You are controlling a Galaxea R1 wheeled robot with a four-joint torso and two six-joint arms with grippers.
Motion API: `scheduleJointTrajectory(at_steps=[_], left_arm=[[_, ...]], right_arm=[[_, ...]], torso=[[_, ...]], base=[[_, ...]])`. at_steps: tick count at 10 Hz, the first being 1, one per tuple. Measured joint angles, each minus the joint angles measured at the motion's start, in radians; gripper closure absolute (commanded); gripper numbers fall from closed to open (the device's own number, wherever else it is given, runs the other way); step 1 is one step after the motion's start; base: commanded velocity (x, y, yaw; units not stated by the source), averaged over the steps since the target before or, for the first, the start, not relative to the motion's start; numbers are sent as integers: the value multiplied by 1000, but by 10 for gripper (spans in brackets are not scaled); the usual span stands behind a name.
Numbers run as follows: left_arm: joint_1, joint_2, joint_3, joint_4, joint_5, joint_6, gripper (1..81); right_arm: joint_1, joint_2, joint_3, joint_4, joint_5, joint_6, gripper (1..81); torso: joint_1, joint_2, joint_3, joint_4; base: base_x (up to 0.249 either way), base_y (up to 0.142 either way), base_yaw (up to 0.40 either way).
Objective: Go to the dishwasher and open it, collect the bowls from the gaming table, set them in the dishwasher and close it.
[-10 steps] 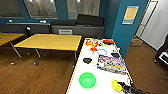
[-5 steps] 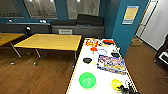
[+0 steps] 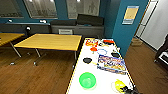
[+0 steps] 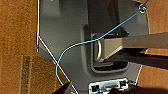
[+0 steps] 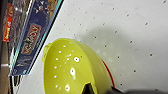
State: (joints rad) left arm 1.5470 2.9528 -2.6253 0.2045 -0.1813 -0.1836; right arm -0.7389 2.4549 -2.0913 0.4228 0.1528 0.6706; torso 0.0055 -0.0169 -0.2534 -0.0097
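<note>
The gaming table [image 3: 75,82] is a long white top with game boards on it. A bright green bowl [image 3: 87,80] sits near its front, left of the middle. The smaller yellow-green bowl [image 3: 118,85] is tilted up off the table at the front right, and it looms large in the right wrist view [image 5: 70,67]. My right gripper [image 3: 128,89] is at that bowl's near rim. Its dark fingertips [image 5: 88,89] are closed on either side of the rim, so it holds the bowl. The dishwasher is out of view.
A blue game box [image 3: 111,64] lies behind the bowls, with black discs [image 3: 87,60] and small colourful pieces [image 3: 93,49] farther back. Yellow wooden tables [image 3: 50,41] stand to the left on wooden floor. A blue wall corner [image 3: 125,32] is on the right.
</note>
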Motion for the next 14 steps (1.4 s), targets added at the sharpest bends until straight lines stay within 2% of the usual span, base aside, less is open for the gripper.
scheduleJointTrajectory(at_steps=[2, 5, 7, 9, 11, 13, 14], left_arm=[[0, 3, 5, 0, -2, 0, 10], [0, 3, 16, 2, -6, 0, 10], [0, -3, 59, 2, -7, 1, 10], [0, -42, 144, 2, -10, 3, 10], [-1, -118, 283, 2, -18, 3, 10], [-14, -224, 461, 2, -28, 3, 10], [-23, -295, 547, 2, -41, 3, 10]], right_arm=[[22, -142, 111, -31, -19, 0, 811], [60, -425, 394, -132, -107, -2, 811], [10, -602, 572, -200, -161, -12, 811], [-89, -721, 728, -282, -192, -28, 811], [-246, -817, 814, -355, -160, -42, 811], [-395, -849, 826, -405, -69, -50, 811], [-493, -832, 810, -430, 9, -53, 811]], torso=[[0, 0, 0, 0], [0, 0, 0, 0], [0, 0, 0, 0], [0, 0, 0, 0], [0, 0, 0, 0], [-1, 0, 0, 0], [-1, 0, 0, 0]], base=[[0, 0, 0], [0, 0, 0], [0, 0, 0], [0, 0, 0], [0, 0, 0], [0, 0, 0], [0, 0, 0]])
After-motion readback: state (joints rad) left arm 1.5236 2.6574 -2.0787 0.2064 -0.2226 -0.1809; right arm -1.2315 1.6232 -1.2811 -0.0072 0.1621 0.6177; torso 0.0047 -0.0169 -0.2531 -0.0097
